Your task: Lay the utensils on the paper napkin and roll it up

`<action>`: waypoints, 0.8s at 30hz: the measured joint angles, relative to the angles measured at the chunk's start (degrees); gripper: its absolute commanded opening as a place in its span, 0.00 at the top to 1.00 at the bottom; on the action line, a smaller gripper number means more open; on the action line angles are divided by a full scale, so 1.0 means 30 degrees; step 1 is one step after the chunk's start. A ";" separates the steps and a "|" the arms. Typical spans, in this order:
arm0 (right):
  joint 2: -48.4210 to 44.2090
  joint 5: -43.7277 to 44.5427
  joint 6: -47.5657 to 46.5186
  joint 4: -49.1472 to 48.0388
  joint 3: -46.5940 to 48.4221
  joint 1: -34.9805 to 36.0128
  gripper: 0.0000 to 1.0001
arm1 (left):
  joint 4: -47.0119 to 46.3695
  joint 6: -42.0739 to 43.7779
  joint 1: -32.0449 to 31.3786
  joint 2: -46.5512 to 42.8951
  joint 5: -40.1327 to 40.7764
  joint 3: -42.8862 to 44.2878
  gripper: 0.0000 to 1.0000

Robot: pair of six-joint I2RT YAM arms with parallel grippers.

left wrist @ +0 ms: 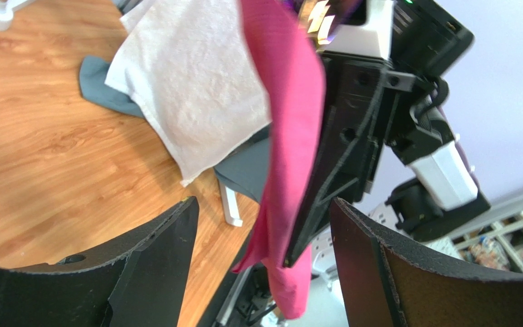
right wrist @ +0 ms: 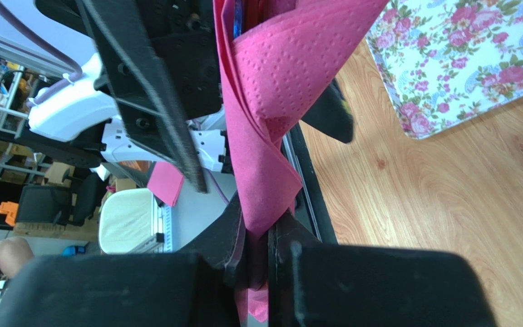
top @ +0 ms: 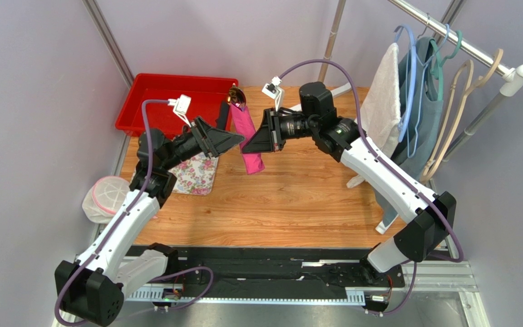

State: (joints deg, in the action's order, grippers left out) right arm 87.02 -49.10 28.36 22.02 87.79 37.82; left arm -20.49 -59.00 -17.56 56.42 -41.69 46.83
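The magenta paper napkin [top: 249, 139] is rolled into a long bundle and is held roughly level above the table between both grippers. A shiny dark utensil tip [top: 235, 95] sticks out of its back end; the rest of the utensils are hidden inside. My right gripper [top: 250, 145] is shut on the napkin's front part; in the right wrist view [right wrist: 261, 235] the napkin [right wrist: 271, 102] is pinched between the jaws. My left gripper [top: 239, 141] is open, and in the left wrist view [left wrist: 264, 204] its jaws stand either side of the napkin [left wrist: 288, 136] and one right finger without touching.
A red bin [top: 169, 88] stands at the back left. A white floral cloth [top: 196, 174] lies under the left arm. A white mesh bowl [top: 107, 194] sits off the table's left edge. A clothes rack with a white towel [top: 383, 95] and hangers stands at the right.
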 measured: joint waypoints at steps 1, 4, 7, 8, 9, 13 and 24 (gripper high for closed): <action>0.0022 0.0000 0.0262 -0.0270 0.0000 0.0000 1.00 | 0.0168 -0.0204 0.0015 0.0058 0.0219 0.0000 0.23; 0.0117 -0.0029 0.1166 -0.1217 0.0000 0.0007 1.00 | 0.0306 -0.0845 0.0015 0.0357 0.0670 0.0000 0.30; 0.0262 -0.0087 0.1829 -0.1960 0.0000 0.0007 1.00 | -0.0299 -0.1530 0.0022 0.0612 0.0707 0.0000 0.39; 0.0335 -0.0095 0.2018 -0.2200 0.0000 0.0000 1.00 | -0.0605 -0.1749 0.0022 0.0685 0.0656 0.0000 0.42; 0.0401 -0.0102 0.2178 -0.2382 0.0000 0.0000 1.00 | -0.0882 -0.2040 0.0022 0.0758 0.0612 0.0000 0.49; 0.0627 -0.0022 0.2586 -0.2878 0.0000 -0.0007 1.00 | -0.1945 -0.3053 0.0029 0.1144 0.0350 0.0007 0.55; 0.0933 0.0015 0.3126 -0.3599 0.0000 -0.0044 1.00 | -0.2696 -0.4721 0.0036 0.1727 0.0372 0.0000 0.53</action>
State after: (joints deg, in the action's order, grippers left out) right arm 89.82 -49.06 37.74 11.22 87.79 37.69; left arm -28.58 -73.17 -17.45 61.60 -40.58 46.83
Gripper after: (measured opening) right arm 0.077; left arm 0.497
